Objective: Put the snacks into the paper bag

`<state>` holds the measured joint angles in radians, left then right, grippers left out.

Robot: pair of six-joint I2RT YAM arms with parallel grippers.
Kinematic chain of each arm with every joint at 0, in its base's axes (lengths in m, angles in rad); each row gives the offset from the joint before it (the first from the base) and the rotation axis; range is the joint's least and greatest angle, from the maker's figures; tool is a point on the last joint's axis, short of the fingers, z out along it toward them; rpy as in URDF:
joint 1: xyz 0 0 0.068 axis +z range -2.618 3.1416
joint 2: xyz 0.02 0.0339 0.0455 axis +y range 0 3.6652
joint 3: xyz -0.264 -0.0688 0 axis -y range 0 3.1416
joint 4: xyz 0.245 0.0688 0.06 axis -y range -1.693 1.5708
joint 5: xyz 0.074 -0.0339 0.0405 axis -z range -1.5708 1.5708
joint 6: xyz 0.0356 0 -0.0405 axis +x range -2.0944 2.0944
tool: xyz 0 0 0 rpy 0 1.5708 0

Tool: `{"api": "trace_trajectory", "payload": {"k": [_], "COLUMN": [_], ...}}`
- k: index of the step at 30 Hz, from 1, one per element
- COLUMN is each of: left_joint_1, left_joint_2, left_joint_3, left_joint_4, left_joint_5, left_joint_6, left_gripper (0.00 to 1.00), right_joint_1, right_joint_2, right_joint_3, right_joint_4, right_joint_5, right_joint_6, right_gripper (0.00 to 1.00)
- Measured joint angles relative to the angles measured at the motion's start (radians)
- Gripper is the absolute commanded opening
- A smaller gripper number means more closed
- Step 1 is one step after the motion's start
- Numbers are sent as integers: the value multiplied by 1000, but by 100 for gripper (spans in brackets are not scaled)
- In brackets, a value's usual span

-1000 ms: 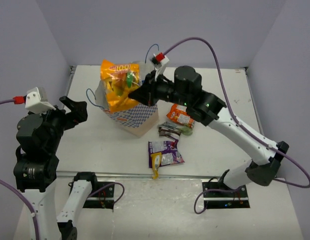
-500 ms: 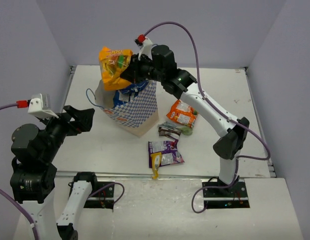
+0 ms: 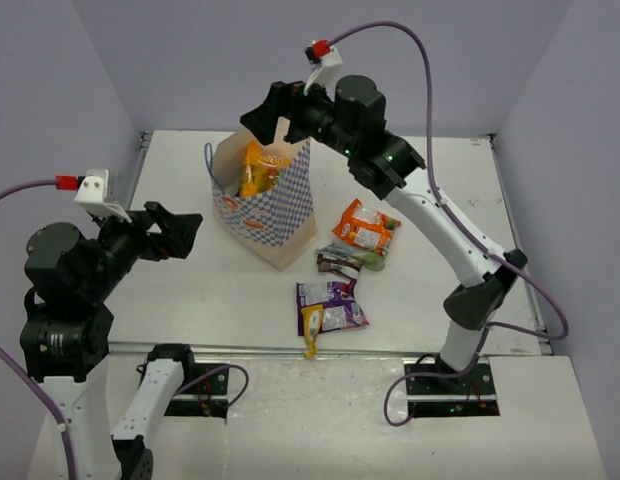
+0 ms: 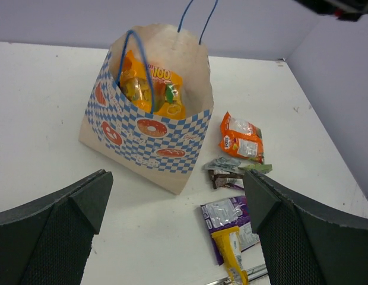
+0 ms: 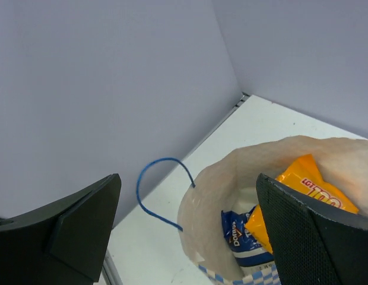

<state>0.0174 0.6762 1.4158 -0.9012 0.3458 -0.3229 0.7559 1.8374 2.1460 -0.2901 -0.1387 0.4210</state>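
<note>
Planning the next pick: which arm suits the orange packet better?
Probably right: the paper bag stands between the orange packet and the left gripper, while the right gripper hangs open with nothing between.

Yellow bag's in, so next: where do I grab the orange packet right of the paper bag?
Pinch the orange packet by its far crimped end, coming straight down from above. It lies flat on the table, so probably only an edge gives a bite; that far end is free, while the clear-and-green packet crowds its near end.
</note>
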Motion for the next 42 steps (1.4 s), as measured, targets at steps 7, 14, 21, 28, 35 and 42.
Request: {"api": "trace_trajectory", "payload": {"k": [7,14,21,28,35,42], "left_joint_1": [0,-39,-318,-937,-1239,-1368], "left_joint_2": [122,314,480,526,499,639], "left_joint_3": [0,107,189,138,3,-103], "left_joint_4": [74,166,270,310,293,269], "left_joint_5": [35,-32,-174,-425,-646,-768], "left_joint_6": [30,19,-14,2,-55,-150], "left_gripper": [100,100,100,100,100,100], "right_joint_1": [-11,-19,-19,-20,-24,-24], "right_joint_2": [-329,-582,-687,-772,-902,-1066], "right_joint_3": [-259,-538,-674,-715,-757,-846], "right_joint_4": [37,59,42,10,-30,-77], "right_joint_5": [97,183,230,265,370,517], "right_joint_6": [-9,-13,-13,-24,-43,-55], "right_gripper": [99,99,99,99,99,99]}}
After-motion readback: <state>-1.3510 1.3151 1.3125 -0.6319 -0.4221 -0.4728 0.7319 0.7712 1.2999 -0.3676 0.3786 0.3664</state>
